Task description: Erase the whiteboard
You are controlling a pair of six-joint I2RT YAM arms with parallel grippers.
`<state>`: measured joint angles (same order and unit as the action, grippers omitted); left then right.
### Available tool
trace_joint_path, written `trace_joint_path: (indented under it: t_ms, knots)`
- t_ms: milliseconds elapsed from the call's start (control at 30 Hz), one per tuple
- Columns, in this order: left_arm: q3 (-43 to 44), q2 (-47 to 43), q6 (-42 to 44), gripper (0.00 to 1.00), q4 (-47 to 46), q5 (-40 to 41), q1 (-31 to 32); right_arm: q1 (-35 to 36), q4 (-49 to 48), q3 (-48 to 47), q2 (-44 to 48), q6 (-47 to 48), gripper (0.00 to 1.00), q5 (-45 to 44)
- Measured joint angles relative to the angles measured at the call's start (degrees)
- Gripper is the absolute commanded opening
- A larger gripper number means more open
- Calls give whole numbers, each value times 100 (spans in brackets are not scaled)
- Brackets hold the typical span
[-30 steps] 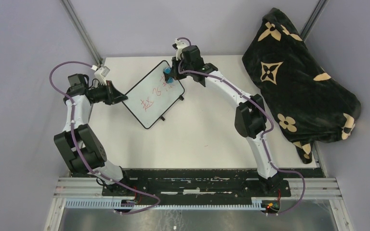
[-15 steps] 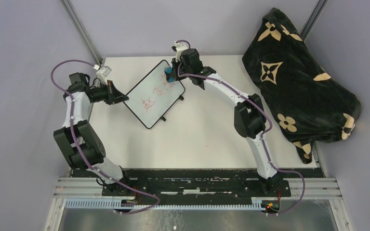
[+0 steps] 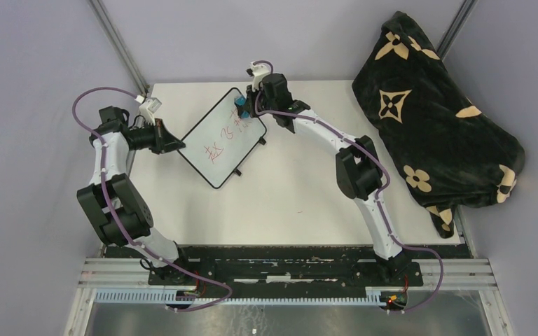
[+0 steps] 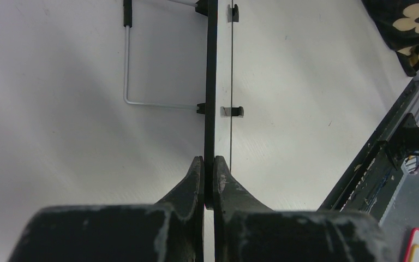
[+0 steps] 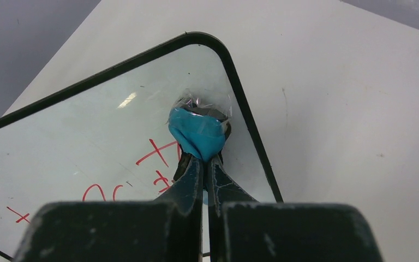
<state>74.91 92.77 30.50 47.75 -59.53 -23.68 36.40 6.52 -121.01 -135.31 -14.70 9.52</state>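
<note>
The whiteboard (image 3: 218, 143) stands tilted on the table's far left part, with red handwriting (image 3: 225, 134) across it. My left gripper (image 3: 180, 145) is shut on its left edge; in the left wrist view the black frame (image 4: 211, 82) runs edge-on between the shut fingertips of that gripper (image 4: 209, 164). My right gripper (image 3: 242, 112) is shut on a blue-and-black eraser (image 5: 196, 131), which presses on the board's surface (image 5: 76, 136) near its far right corner, just above the red strokes (image 5: 155, 153).
A black blanket with beige flower shapes (image 3: 438, 112) is heaped along the table's right side and shows again as a dark corner (image 4: 409, 22). The board's wire stand (image 4: 126, 65) rests on the table behind it. A metal rail (image 3: 287, 269) runs along the near edge.
My right gripper has slid the eraser a little to the left, toward the board's far corner. The left jaws have closed fully on the board's edge. The board itself has barely shifted.
</note>
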Motion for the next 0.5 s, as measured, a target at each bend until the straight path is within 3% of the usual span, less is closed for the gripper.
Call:
trace_joint_path:
  t_ms: [500]
  knots:
    - [59, 0, 96, 3, 232, 116, -68, 533, -275, 129, 48, 125, 1, 76]
